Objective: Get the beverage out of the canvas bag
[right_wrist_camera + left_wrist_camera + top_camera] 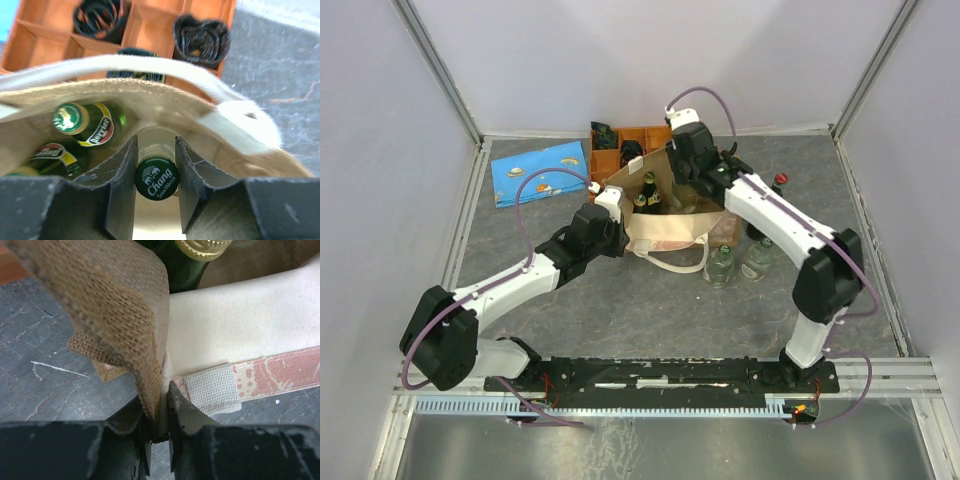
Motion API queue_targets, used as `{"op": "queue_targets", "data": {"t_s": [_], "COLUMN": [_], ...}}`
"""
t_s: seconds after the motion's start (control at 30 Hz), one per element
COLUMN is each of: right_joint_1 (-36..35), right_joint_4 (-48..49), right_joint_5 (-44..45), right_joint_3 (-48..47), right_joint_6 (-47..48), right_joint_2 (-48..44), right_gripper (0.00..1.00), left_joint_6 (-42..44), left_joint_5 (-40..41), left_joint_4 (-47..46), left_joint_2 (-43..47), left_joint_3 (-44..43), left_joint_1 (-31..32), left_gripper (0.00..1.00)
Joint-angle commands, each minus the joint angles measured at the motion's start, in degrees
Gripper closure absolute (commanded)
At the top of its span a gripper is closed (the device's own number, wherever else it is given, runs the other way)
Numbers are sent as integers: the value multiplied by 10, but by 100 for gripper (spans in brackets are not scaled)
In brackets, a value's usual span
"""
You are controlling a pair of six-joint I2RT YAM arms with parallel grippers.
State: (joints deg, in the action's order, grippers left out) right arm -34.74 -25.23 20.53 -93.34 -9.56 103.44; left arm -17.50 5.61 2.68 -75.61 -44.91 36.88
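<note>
My right gripper point(155, 146) was closed on the neck of the soda-water bottle point(156, 179), which stood upright inside the canvas bag point(120, 90) beside green bottles point(82, 122), while my left gripper point(161, 401) pinched the bag's limp rim; the glass, likely heavy, slippery and breakable, seemed best held just under its cap.

One canvas bag point(665, 235) is holding three bottles point(156, 179). Two clear bottles point(720, 265) and one red-capped bottle point(779, 182) are standing outside it. One orange tray point(150, 35) is showing three dark rolls point(201, 37), and one blue cloth point(540, 172) is lying nearby.
</note>
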Motion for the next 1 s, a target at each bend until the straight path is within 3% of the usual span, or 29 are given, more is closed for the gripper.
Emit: {"op": "queue_targets", "data": {"t_s": [0.0, 0.23, 0.43, 0.73, 0.97], "right_joint_1": [-7, -46, -76, -91, -91], "right_joint_4": [50, -43, -145, -225, -247], "right_joint_5": [0, 10, 78, 96, 112], "right_joint_3": [-79, -124, -100, 72, 203], "right_joint_6": [34, 53, 32, -28, -67], "right_joint_2": [-135, -235, -337, -513, -598], "right_gripper": [100, 100, 100, 100, 100], "left_joint_6": [2, 4, 6, 14, 2], "left_joint_5": [0, -1, 13, 15, 18], "left_joint_4": [26, 28, 27, 49, 60], "left_joint_2": [-13, -4, 5, 6, 12], "left_joint_3": [-6, -4, -8, -16, -10], "left_joint_1": [0, 0, 0, -1, -1], "left_gripper": [97, 97, 97, 97, 97]}}
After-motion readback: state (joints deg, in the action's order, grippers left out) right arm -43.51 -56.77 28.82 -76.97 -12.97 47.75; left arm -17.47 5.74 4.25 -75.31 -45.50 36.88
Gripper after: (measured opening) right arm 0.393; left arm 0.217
